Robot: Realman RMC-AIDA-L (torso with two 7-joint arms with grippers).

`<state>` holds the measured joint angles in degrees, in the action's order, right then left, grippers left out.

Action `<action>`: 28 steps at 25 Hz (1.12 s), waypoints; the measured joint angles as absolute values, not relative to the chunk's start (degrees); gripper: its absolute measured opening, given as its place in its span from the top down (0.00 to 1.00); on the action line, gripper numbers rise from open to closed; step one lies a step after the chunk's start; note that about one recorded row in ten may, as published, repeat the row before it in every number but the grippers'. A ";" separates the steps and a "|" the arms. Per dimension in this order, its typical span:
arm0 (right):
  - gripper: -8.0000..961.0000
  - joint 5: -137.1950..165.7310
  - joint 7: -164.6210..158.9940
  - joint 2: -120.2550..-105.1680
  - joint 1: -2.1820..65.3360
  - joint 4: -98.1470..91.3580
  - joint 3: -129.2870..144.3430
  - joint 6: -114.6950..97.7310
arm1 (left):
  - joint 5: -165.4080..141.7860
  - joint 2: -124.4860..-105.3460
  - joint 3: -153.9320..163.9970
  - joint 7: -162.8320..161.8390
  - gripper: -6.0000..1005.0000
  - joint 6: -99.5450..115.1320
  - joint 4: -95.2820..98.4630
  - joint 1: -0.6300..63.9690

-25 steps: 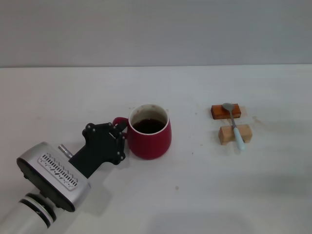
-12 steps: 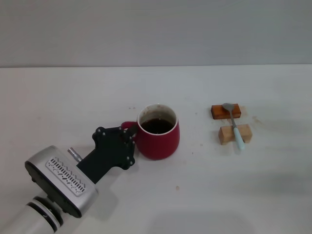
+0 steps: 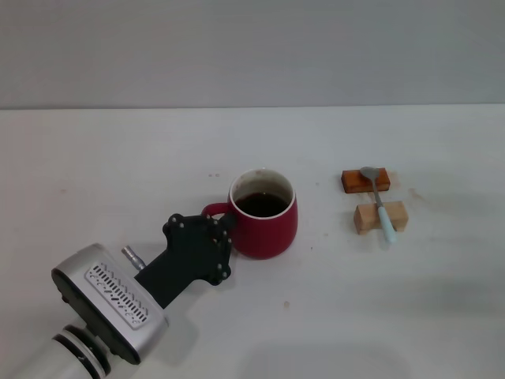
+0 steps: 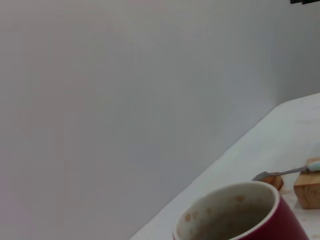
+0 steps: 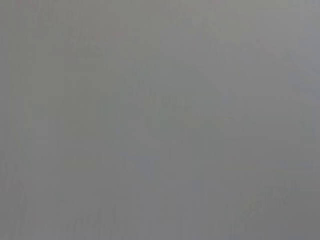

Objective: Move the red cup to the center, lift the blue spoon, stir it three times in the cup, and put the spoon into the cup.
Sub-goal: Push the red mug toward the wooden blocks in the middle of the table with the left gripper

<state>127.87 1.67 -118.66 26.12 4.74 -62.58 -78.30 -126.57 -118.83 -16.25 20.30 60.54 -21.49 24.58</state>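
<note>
Near the middle of the white table [image 3: 95, 158], the red cup [image 3: 267, 225] stands upright. It is a rounded dark-red ceramic mug with a pale inner rim that carries small brown specks, and it contains dark liquid. Its loop handle points toward the robot's left. No brand, label or readable writing shows on the cup or elsewhere.

The left claw [image 3: 223, 223] sits at the cup's handle, its black housing low over the table just beside the cup wall. Whether it clamps the handle cannot be told; the fingertips are hidden by the housing and the handle. The silver wrist segment extends from it toward the near left corner of the head view.

The blue spoon [image 3: 379, 204] lies well apart from the cup, on the robot's right. Its grey metal bowl rests on a reddish-brown wooden block [image 3: 364, 181]; its pale light-blue handle lies across a lighter wooden block [image 3: 379, 217] and overhangs the near edge.

The right claw does not appear in any view; the right wrist view shows only plain grey.
</note>
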 joint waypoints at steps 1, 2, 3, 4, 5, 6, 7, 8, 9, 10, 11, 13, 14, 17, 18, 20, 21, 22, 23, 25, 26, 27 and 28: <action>0.25 127.88 1.67 -118.66 26.12 4.74 -62.58 -78.31 | -126.56 -118.83 -16.01 20.30 0.99 60.55 -21.60 24.57; 0.25 127.87 1.67 -118.66 26.12 4.74 -62.58 -78.31 | -126.56 -118.82 -15.82 20.30 0.99 60.54 -21.75 24.57; 0.25 127.88 1.67 -118.66 26.12 4.74 -62.58 -78.30 | -126.56 -118.82 -15.61 20.30 0.99 60.54 -21.95 24.58; 0.25 127.87 1.67 -118.65 26.11 4.74 -62.58 -78.31 | -126.56 -118.83 -15.16 20.30 0.99 60.55 -22.28 24.63; 0.25 127.88 1.67 -118.65 26.11 4.75 -62.58 -78.31 | -126.56 -118.83 -15.16 20.30 0.99 60.55 -22.28 24.63; 0.25 127.88 1.67 -118.65 26.11 4.75 -62.58 -78.31 | -126.55 -118.84 -14.92 20.29 0.99 60.55 -22.44 24.67; 0.25 127.88 1.67 -118.65 26.10 4.77 -62.58 -78.31 | -126.56 -118.87 -14.67 20.29 0.99 60.55 -22.61 24.69; 0.25 127.87 1.67 -118.65 26.10 4.79 -62.58 -78.31 | -126.55 -118.89 -14.36 20.26 0.99 60.53 -22.77 24.73; 0.25 127.88 1.67 -118.65 26.11 4.80 -62.58 -78.31 | -126.56 -118.94 -13.99 20.23 0.99 60.46 -23.00 24.78; 0.24 127.88 1.67 -118.65 26.11 4.80 -62.58 -78.31 | -126.57 -118.96 -13.68 20.22 0.99 60.36 -23.08 24.88; 0.24 127.88 1.67 -118.65 26.12 4.81 -62.58 -78.31 | -126.56 -118.99 -13.48 20.22 0.99 60.27 -23.13 24.95; 0.24 127.88 1.67 -118.65 26.14 4.86 -62.58 -78.31 | -126.57 -119.03 -13.28 20.13 0.99 60.12 -23.19 25.01; 0.24 127.88 1.67 -118.65 26.14 4.87 -62.58 -78.31 | -126.51 -119.02 -13.43 19.82 0.99 60.05 -23.21 24.85; 0.24 127.87 1.67 -118.66 26.15 4.86 -62.58 -78.31 | -126.32 -118.91 -14.00 19.56 0.99 60.05 -22.92 24.37; 0.24 127.87 1.67 -118.68 26.16 4.86 -62.58 -78.31 | -126.28 -118.87 -14.32 19.56 0.99 60.06 -22.77 24.15; 0.24 127.87 1.67 -118.69 26.17 4.87 -62.58 -78.31 | -126.16 -118.66 -15.57 19.54 0.99 60.20 -22.25 23.36; 0.24 127.87 1.67 -118.70 26.18 4.85 -62.58 -78.31 | -126.15 -118.57 -16.10 19.53 0.99 60.36 -22.07 22.96; 0.24 127.88 1.67 -118.70 26.17 4.83 -62.58 -78.31 | -126.15 -118.52 -16.49 19.51 0.99 60.57 -21.92 22.64; 0.24 127.87 1.67 -118.71 26.16 4.83 -62.58 -78.31 | -126.14 -118.49 -16.87 19.48 0.99 60.88 -21.78 22.31; 0.25 127.88 1.67 -118.72 26.10 4.91 -62.58 -78.31 | -126.12 -118.40 -17.64 19.05 0.99 61.62 -21.52 21.69; 0.25 127.87 1.67 -118.72 26.07 4.94 -62.58 -78.31 | -126.12 -118.33 -18.32 18.05 0.99 62.23 -21.22 21.38; 0.25 127.87 1.67 -118.73 26.04 4.96 -62.58 -78.31 | -126.15 -118.29 -18.87 17.14 0.99 62.70 -20.87 21.24; 0.25 127.87 1.67 -118.73 26.04 4.99 -62.58 -78.31 | -126.17 -118.25 -19.77 15.62 0.99 63.62 -20.20 21.20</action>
